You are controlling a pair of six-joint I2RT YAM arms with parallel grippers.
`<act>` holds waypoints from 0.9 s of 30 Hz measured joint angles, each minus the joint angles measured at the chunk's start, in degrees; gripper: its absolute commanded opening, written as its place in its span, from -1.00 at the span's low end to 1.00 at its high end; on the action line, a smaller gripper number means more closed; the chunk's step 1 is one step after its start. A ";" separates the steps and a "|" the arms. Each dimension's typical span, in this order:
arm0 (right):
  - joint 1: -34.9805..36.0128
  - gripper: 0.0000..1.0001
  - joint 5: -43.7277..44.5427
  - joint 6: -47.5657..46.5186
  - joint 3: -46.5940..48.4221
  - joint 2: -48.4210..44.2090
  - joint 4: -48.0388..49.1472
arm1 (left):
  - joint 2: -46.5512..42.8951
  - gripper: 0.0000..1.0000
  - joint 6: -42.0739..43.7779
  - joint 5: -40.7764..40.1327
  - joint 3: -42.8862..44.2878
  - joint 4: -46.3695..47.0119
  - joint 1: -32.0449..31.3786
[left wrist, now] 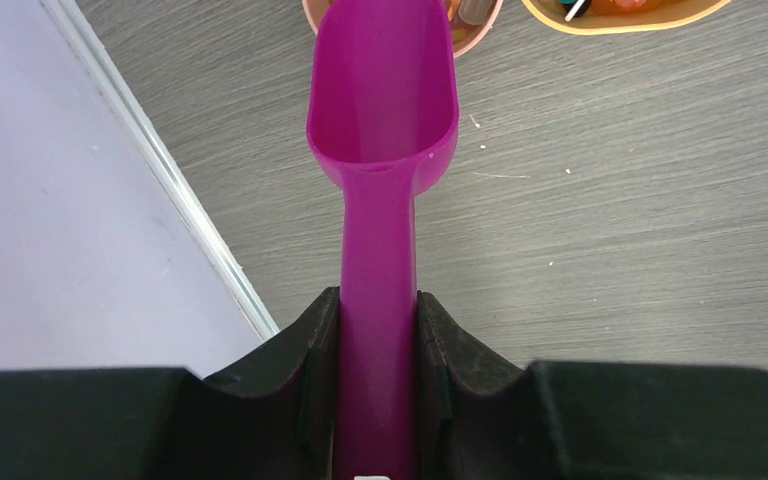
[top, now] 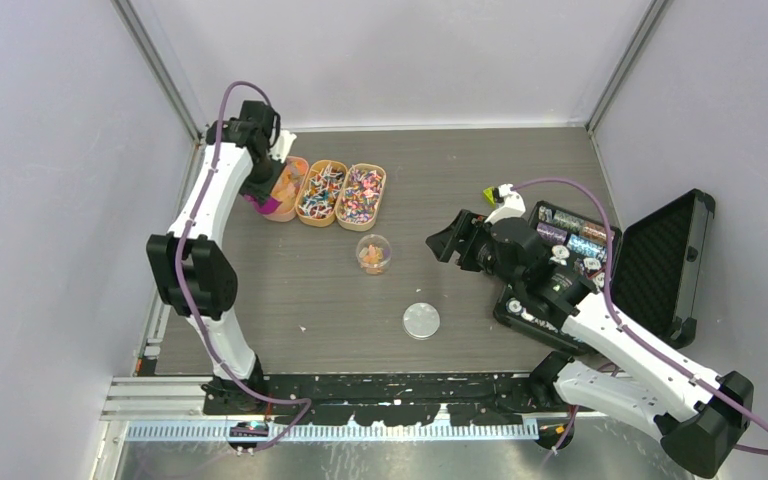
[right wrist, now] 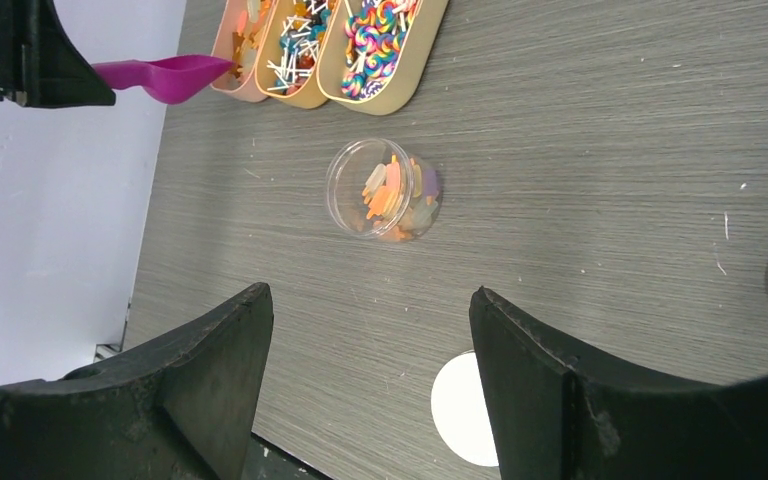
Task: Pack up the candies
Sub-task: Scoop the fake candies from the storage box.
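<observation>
Three oval trays hold the candies: orange ones (top: 287, 183) in the left tray, mixed colours (top: 321, 191) in the middle and right (top: 361, 193) trays. A clear jar (top: 373, 253) on the table has a few orange candies (right wrist: 388, 195) inside. My left gripper (left wrist: 378, 310) is shut on the handle of a magenta scoop (left wrist: 384, 90). The scoop's bowl is empty and its tip reaches the left tray's rim (left wrist: 480, 32). My right gripper (right wrist: 370, 300) hovers open to the right of the jar, with nothing between its fingers.
A round white lid (top: 421, 321) lies flat in front of the jar. An open black case (top: 650, 262) with poker chips sits under the right arm at the right. A yellow-green brick (top: 487, 196) lies by its far corner. Walls close the table at the back and sides.
</observation>
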 measured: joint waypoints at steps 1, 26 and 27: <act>0.00 0.53 0.02 0.00 0.04 0.02 0.00 | 0.42 -1.00 0.13 -0.02 0.11 0.02 0.00; 0.00 0.53 0.92 0.00 0.07 0.85 0.09 | 8.24 -1.00 1.05 -1.07 -1.62 9.62 0.02; 0.00 0.53 0.96 0.02 0.07 0.79 0.09 | 8.24 -1.00 1.33 -1.11 -2.64 10.60 0.07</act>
